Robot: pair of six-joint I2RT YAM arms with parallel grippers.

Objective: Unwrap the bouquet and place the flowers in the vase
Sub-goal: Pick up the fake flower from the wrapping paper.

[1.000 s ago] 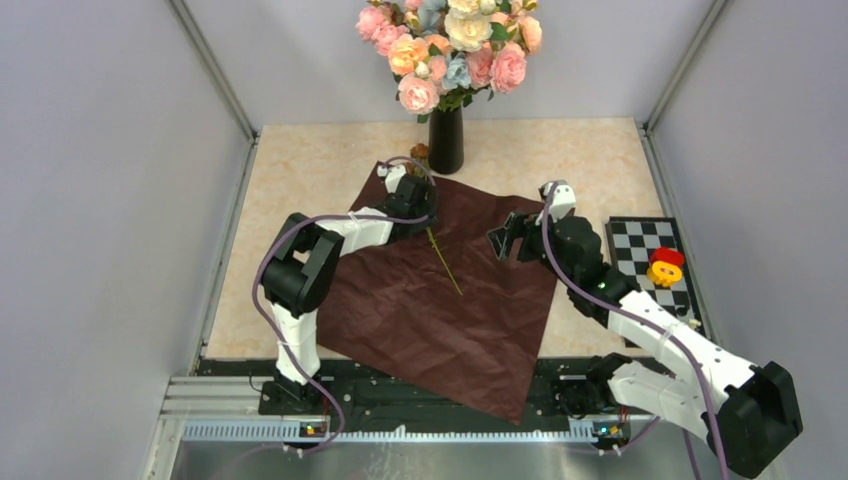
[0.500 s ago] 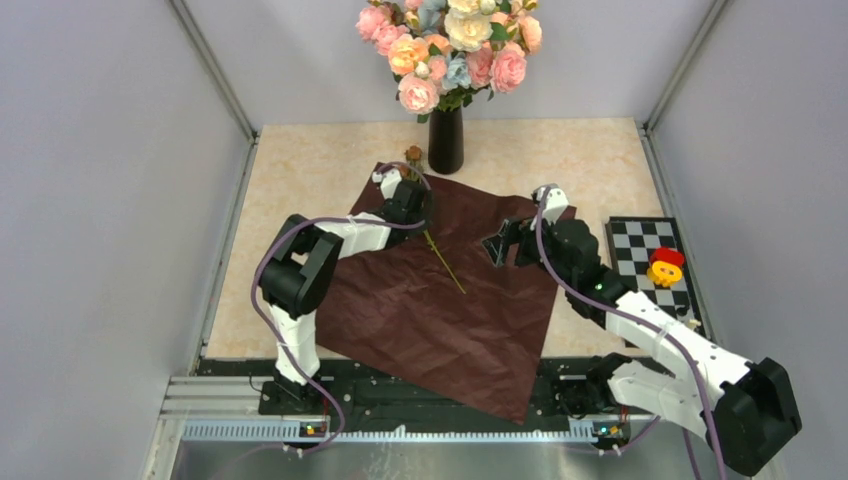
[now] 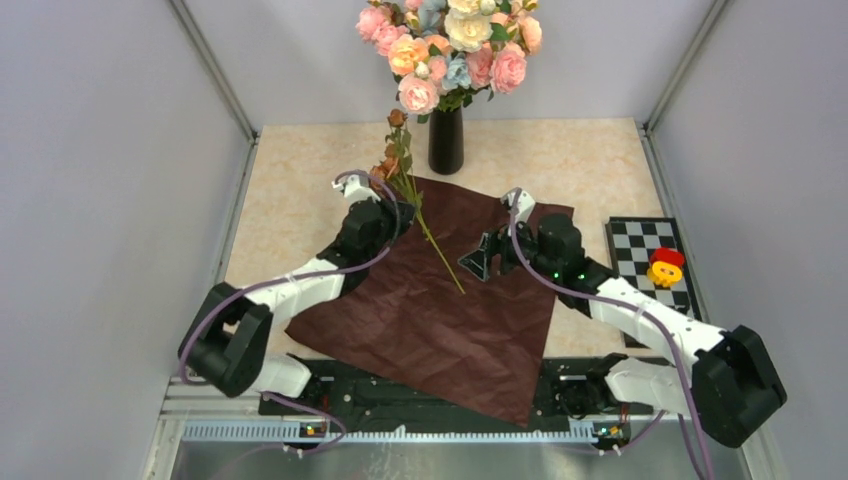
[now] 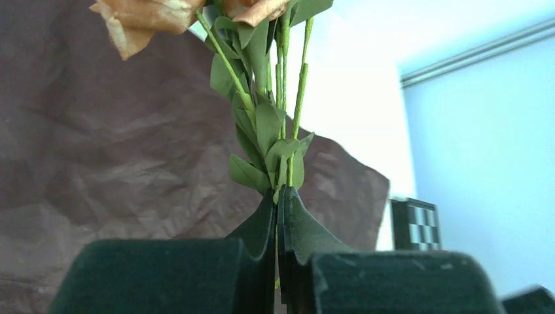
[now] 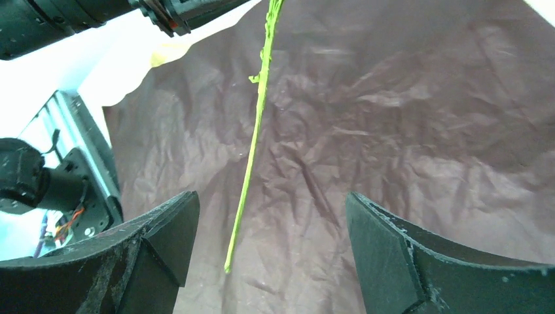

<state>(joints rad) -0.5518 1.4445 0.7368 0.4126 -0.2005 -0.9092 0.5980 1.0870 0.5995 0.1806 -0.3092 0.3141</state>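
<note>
Beige stone-patterned tabletop (image 3: 300,170), maroon paper (image 3: 430,320) spread flat across it.
Left gripper (image 3: 393,212) is clamped tight on the green stems of the flowers (image 3: 403,165), whose buds lean toward the black vase (image 3: 446,140) at the back. Stem ends reach out over the paper. Right gripper (image 3: 478,262) hovers just beside them, jaws wide apart, holding nothing.

Left claw (image 3: 390,210) is clamping the flowers (image 3: 402,168) near-left of the vase (image 3: 445,140); right claw (image 3: 481,257) is gaping, near-right of it.
</note>
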